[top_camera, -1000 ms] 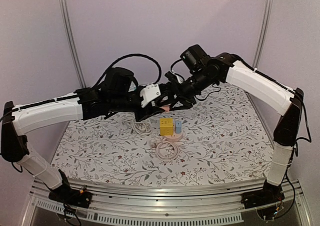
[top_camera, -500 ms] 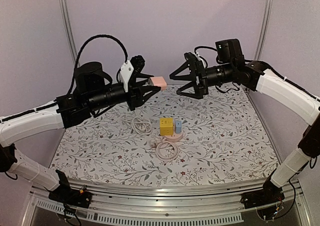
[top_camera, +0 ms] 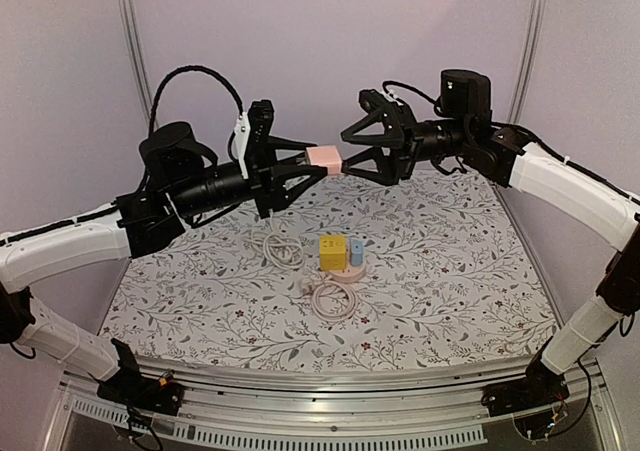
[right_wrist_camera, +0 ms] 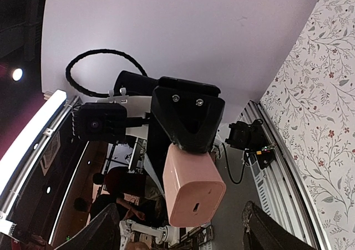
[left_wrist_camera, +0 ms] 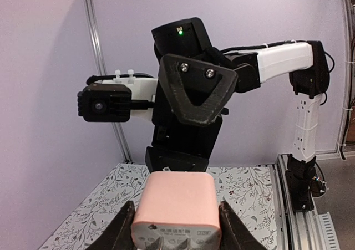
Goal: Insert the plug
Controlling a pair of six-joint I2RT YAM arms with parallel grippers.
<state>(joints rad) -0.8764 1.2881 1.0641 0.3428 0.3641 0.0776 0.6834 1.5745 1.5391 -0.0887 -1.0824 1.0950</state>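
Backdrop: pale lilac walls with metal uprights, and below them a white tablecloth printed with small leaves and flowers (top_camera: pixel 450 271).
Step in hand: I judge this a mid-air handover, the two arms facing each other high over the cloth.
Task's thing: the pink rounded plastic plug block (top_camera: pixel 324 157) is up in the air between the arms, well clear of the cloth.
Left claw: the left gripper (top_camera: pixel 318 161) is partly closed, its black fingers (left_wrist_camera: pixel 123 228) pressed on both sides of the pink block, prongs toward its own camera.
Right claw: the right gripper (top_camera: pixel 347 161) has its jaws spread wide around the far end of the block, nothing held (I cannot tell if a fingertip touches it).
Next move: I would close the right jaws squarely on the free end before the left lets go; a skewed grip would make lining up the prongs harder.
Below: a yellow cube socket (top_camera: pixel 333 251) with a small light-blue block (top_camera: pixel 357 253) just beside it.
In the way: coils of pale cord (top_camera: pixel 333 299) and a second loop (top_camera: pixel 284 250) lie close round the socket (they could snag a descending wrist).
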